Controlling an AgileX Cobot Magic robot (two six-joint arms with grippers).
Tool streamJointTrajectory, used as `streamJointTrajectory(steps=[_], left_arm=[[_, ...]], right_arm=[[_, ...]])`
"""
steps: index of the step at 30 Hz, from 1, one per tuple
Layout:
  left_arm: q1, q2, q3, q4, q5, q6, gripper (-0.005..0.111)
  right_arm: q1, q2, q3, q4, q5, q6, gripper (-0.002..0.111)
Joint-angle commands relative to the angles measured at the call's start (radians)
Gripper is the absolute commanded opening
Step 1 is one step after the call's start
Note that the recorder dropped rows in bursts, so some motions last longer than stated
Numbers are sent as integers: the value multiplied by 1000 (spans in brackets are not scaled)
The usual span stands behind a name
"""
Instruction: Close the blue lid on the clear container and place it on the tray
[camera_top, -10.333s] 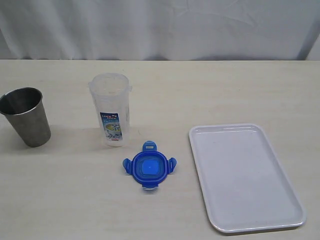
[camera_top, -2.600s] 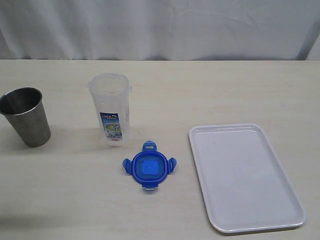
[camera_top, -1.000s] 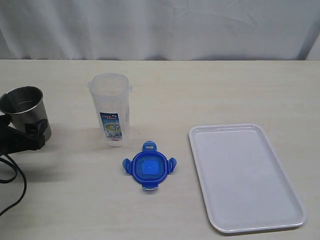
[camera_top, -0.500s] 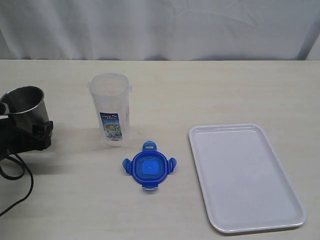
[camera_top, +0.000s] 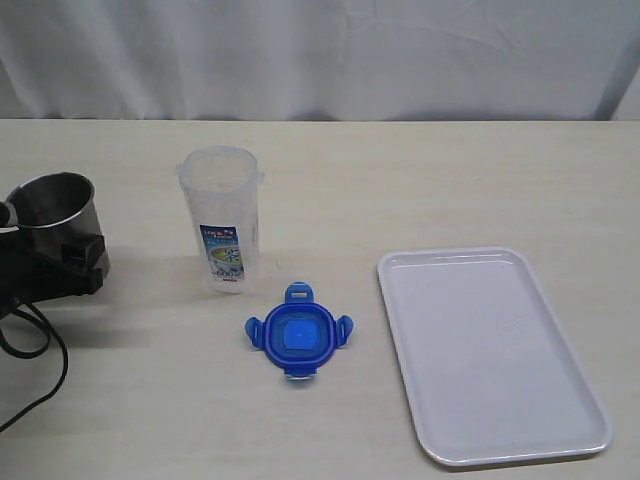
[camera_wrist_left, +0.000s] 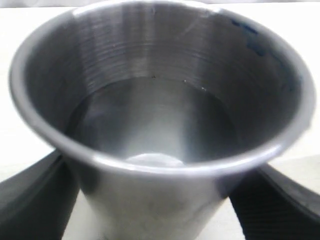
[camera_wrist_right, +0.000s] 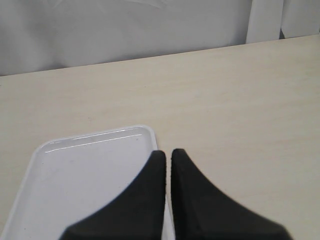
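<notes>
At nine o'clock from the clear container (camera_top: 221, 215), left gripper (camera_top: 75, 262) fingers (camera_wrist_left: 30, 200) straddle the steel cup (camera_top: 52, 205) wide, grip unclear; the blue lid (camera_top: 297, 338) lies at its five; right gripper (camera_wrist_right: 168, 152) pinched together out of the exterior view.

L side: steel cup (camera_top: 55, 215) fills the gap betw. left gripper (camera_wrist_left: 157, 202) jaws. Upright clear container (camera_top: 222, 215) stands near blue lid (camera_top: 297, 335), not touching. Bare table (camera_top: 420, 180) betw. lid & tray (camera_top: 500, 445).

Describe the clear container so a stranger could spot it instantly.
Start at the white tray on the right, then look left to the blue lid. The clear container stands upright behind and left of that lid: tall, see-through, labelled, unlike the shorter steel cup farther left.
</notes>
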Motion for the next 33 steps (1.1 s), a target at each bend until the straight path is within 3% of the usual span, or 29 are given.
streamJointTrajectory(steps=[1, 4, 13, 26, 33], left_arm=[[-9, 1, -6, -27, -40, -3, 9], [-9, 1, -6, -25, -51, -50, 5], [-9, -24, -6, 48, -95, -106, 5], [-9, -210, -10, 135, 0, -103, 0], [-9, -284, -101, 257, 150, -167, 0]], right_arm=[[2, -2, 3, 0, 0, 1, 4], [2, -2, 3, 0, 0, 1, 4], [2, -2, 3, 0, 0, 1, 4], [2, -2, 3, 0, 0, 1, 4], [2, -2, 3, 0, 0, 1, 4]])
